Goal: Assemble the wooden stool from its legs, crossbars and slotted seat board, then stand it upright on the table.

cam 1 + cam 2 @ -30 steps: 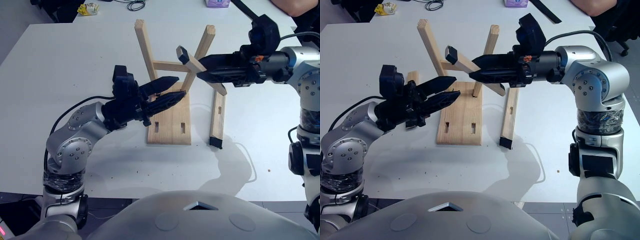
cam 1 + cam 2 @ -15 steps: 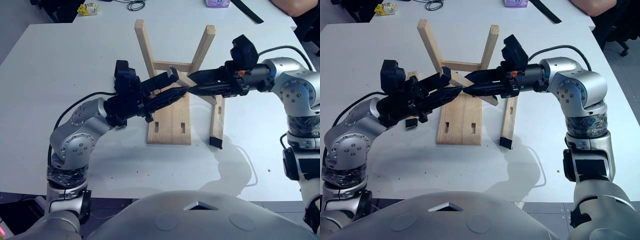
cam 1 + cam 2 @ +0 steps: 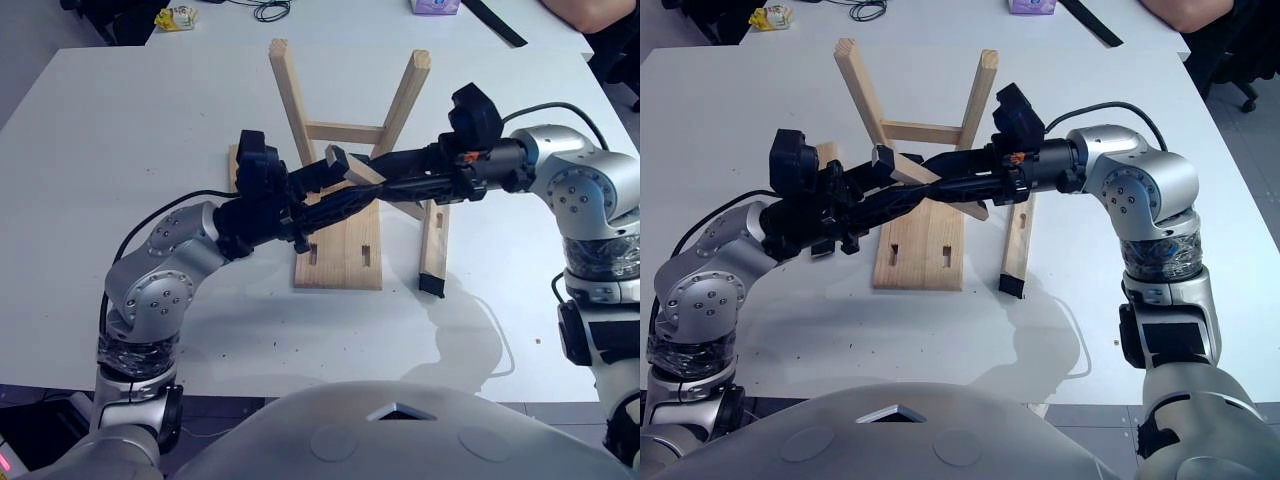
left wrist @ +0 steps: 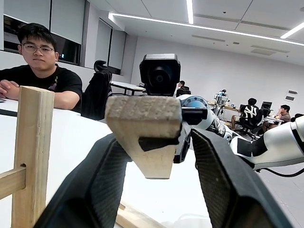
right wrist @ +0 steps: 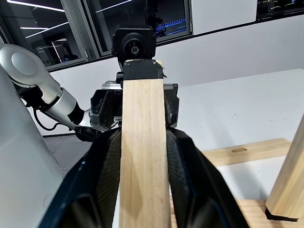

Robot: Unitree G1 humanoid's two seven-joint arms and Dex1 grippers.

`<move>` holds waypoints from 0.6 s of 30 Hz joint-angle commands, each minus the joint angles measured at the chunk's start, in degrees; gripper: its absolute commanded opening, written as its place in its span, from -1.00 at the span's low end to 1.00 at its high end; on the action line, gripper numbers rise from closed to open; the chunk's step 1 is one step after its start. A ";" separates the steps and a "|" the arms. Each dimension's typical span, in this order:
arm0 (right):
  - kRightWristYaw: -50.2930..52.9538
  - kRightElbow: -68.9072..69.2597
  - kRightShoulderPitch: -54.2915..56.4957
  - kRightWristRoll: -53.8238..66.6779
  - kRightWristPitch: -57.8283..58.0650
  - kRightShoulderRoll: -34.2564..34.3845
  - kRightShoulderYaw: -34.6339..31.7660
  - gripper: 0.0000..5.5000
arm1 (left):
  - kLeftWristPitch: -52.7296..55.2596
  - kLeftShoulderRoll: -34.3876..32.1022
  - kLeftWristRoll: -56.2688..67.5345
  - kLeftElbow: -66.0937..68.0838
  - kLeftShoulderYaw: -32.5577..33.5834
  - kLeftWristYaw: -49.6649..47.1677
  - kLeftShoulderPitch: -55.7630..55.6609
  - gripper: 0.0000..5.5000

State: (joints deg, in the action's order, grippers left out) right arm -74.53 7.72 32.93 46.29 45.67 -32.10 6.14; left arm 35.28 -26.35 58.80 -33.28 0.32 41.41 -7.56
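A wooden leg [image 3: 350,168] is clamped by the right gripper [image 5: 142,135] at the centre of the head view, above the seat board [image 3: 340,248] laid flat on the table [image 3: 120,130]. Its capped end is flanked by the left gripper [image 4: 154,142], partly open.

Lit brightly and evenly from ceiling strip lights [image 4: 199,9] at twelve o'clock — threw soft, pale shadows across the white table [image 3: 120,150] toward five o'clock. Rendered head views sharp; softened the closest foreground in wrist views.
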 commanded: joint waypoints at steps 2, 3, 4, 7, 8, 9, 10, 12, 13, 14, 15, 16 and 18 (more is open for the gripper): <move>0.13 1.17 0.06 1.00 0.67 0.20 -0.50 -0.52 | 0.00 -0.02 0.01 -0.29 -0.44 0.77 0.21 -0.16; -0.04 1.31 -0.06 0.93 0.67 0.10 -0.42 -0.52 | -0.08 0.02 0.00 -0.20 -0.35 0.75 0.11 -0.16; -0.19 1.45 -0.19 0.84 0.64 0.00 -0.36 -0.52 | -0.17 0.06 0.01 -0.15 -0.25 0.74 0.02 -0.16; -0.43 1.72 -0.73 0.62 0.52 -0.24 -0.21 -0.52 | -0.32 0.15 0.19 0.08 0.11 0.71 -0.31 -0.16; -0.46 1.77 -0.87 0.56 0.45 -0.25 -0.17 -0.52 | -0.32 0.17 0.26 0.11 0.16 0.71 -0.35 -0.16; -0.50 1.82 -0.96 0.51 0.40 -0.24 -0.12 -0.52 | -0.33 0.20 0.29 0.12 0.17 0.71 -0.37 -0.16; -0.57 1.87 -1.03 0.49 0.35 -0.24 -0.09 -0.52 | -0.35 0.24 0.30 0.10 0.15 0.70 -0.35 -0.16; -0.62 1.98 -1.12 0.54 0.32 -0.20 -0.10 -0.52 | -0.44 0.39 0.30 0.03 0.10 0.67 -0.34 -0.22; -0.64 2.00 -1.11 0.59 0.34 -0.17 -0.12 -0.52 | -0.51 0.51 0.22 -0.08 -0.01 0.60 -0.26 -0.26; -0.64 2.01 -1.11 0.63 0.34 -0.14 -0.13 -0.52 | -0.59 0.65 0.08 -0.14 -0.16 0.56 -0.15 -0.34; -0.67 2.01 -1.11 0.62 0.32 -0.13 -0.12 -0.52 | -0.66 0.77 -0.05 -0.25 -0.30 0.58 0.05 -0.40; -0.71 1.98 -1.07 0.59 0.30 -0.13 -0.08 -0.52 | -0.71 0.98 0.15 -0.37 -0.33 0.60 0.25 -0.46; -0.81 1.98 -1.16 0.55 0.30 -0.24 -0.09 -0.52 | -0.90 1.33 0.37 -0.55 -0.29 0.68 0.45 -0.52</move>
State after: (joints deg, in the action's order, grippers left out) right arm -75.05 8.99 31.99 46.61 46.10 -31.91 6.29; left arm 34.84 -25.53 58.66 -33.23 0.30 41.76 -7.38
